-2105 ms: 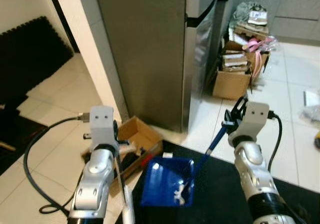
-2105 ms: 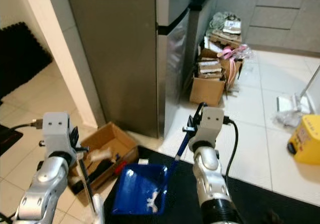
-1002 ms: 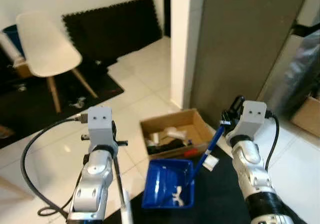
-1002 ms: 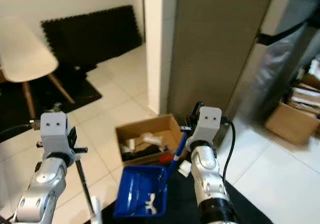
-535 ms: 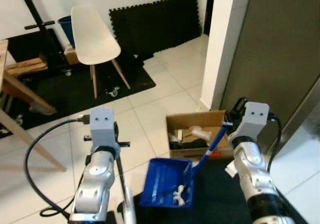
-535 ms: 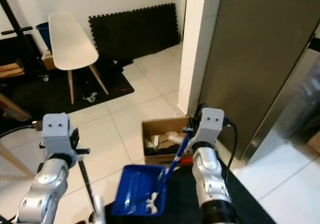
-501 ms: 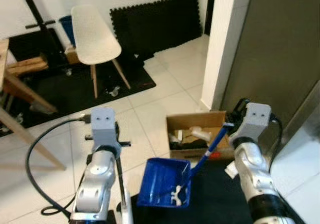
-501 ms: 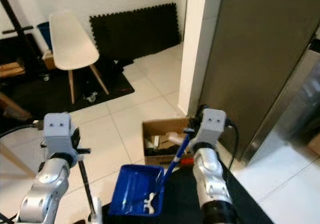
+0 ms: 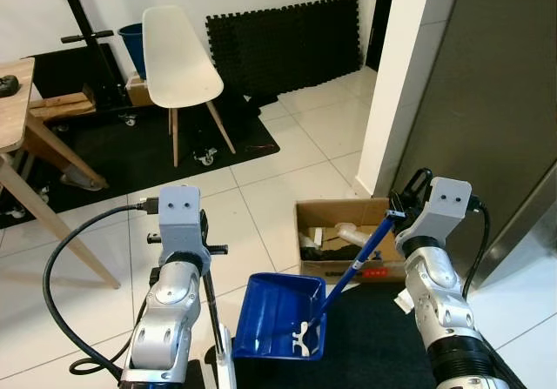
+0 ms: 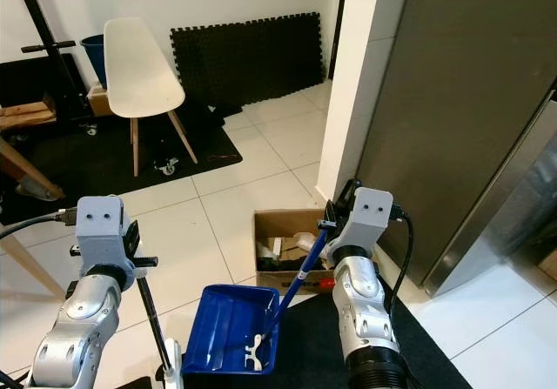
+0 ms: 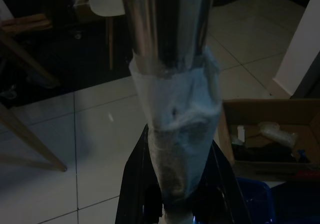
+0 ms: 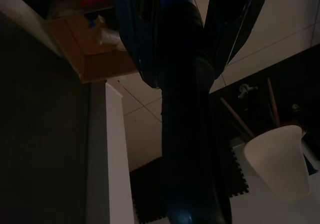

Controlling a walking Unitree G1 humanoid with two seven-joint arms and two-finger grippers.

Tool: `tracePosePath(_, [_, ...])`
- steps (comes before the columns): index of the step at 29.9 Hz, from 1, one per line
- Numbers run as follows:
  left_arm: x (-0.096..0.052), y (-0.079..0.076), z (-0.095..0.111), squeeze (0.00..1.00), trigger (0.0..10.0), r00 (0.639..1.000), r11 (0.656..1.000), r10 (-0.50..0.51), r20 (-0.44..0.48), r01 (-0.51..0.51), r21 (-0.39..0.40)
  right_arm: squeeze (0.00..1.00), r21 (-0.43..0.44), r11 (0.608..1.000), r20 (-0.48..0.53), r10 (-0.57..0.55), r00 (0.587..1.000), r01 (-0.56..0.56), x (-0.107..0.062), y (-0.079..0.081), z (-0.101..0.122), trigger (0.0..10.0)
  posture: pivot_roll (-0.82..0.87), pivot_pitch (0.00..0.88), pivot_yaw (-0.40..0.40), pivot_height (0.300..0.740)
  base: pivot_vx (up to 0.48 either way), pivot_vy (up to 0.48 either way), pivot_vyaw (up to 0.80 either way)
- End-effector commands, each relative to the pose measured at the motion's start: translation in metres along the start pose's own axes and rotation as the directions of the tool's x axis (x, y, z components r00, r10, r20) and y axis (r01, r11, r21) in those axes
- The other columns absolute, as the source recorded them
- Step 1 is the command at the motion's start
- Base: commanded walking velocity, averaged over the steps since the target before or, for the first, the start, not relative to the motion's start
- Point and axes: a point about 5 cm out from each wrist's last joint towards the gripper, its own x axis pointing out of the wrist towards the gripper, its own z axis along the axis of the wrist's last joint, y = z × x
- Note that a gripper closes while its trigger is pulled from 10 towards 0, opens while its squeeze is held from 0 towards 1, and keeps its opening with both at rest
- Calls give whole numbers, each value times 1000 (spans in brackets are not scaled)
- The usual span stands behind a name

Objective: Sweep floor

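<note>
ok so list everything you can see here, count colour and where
dustpan: 1, blue, low in front of the robot, white fitting at the foot of its handle, held by its handle
broom: 1, silver pole, held upright on the left
box: 1, brown cardboard, open, on the tiles beside the pillar, clutter inside
mat: 1, black, on the floor under the dustpan
chair: 1, white, at the back
foam tiles: a stack, black, leaning on the back wall
table: 1, wooden, far left
fridge: 1, grey, right
left gripper: 1, black, shut on broom
right gripper: 1, black, shut on dustpan
</note>
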Motion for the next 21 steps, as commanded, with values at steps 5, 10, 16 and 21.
tracePosePath(5, [1,0,5,0,10000,1000,1000,0,23,-1,21,0,43,999,36,-2,999,1,0,0,7,10000,73,36,21,740,0,0,-748])
tracePosePath(10, [1,0,5,0,10000,1000,1000,0,23,-1,21,0,42,999,35,0,999,-1,0,0,8,10000,71,39,23,740,0,0,-800])
tracePosePath(16, [0,0,5,0,10000,1000,1000,1,23,-1,21,0,27,1000,41,7,999,-9,0,1,9,10000,73,40,22,740,0,0,-267])
tracePosePath(21, [0,0,4,0,10000,1000,1000,1,22,-1,22,0,28,999,40,16,999,-17,0,2,8,10000,71,41,20,740,0,0,0])
